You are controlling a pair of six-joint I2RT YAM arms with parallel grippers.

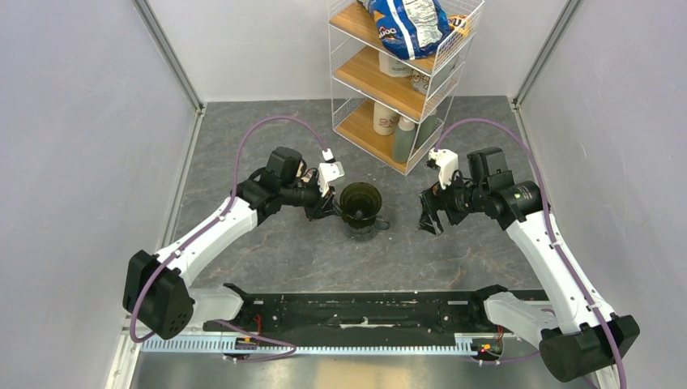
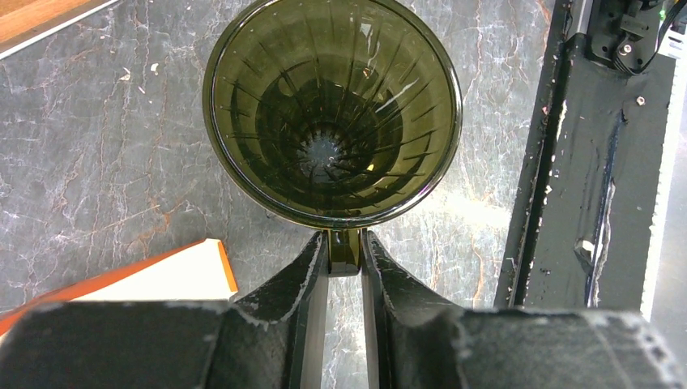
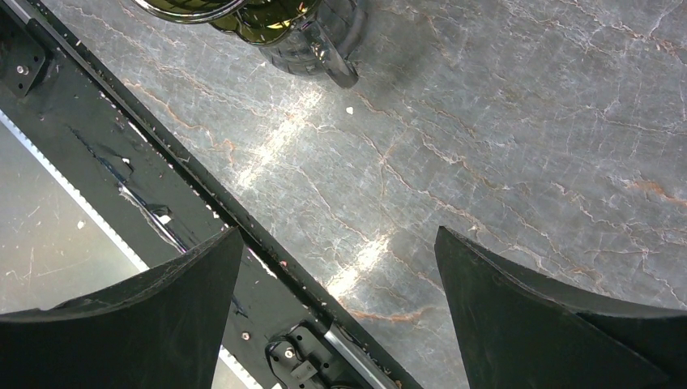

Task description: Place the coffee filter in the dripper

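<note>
Nearest me is the black rail (image 1: pixel 356 312) that the arms are bolted to. Past it, my right claw (image 3: pixel 340 243) hangs wide and empty over the grey marbled tabletop (image 3: pixel 526 121), near the dripper. My left claw (image 2: pixel 344 243) is pinched narrow on a small lip under the rim of the dripper (image 2: pixel 389 89), roughly opposite its handle (image 3: pixel 328 49).

The dripper stands upright mid-table, and its ribbed cone is bare inside. I count one dripper and no coffee filter in any view. The only paper I find is one tan packet (image 2: pixel 162 279) with an orange end, lying flat beside the left claw.

A filter should be feather-light, floppy and quick to crease. I'd take it by its outer edge or seam with a light pinch, never across the cone. The dripper looks hard, glossy and slippery, so a steadying hold suits it.

Farthest back, one wire shelf (image 1: pixel 364 77) of three tiers carries one blue snack bag (image 1: pixel 405 24) on top.
</note>
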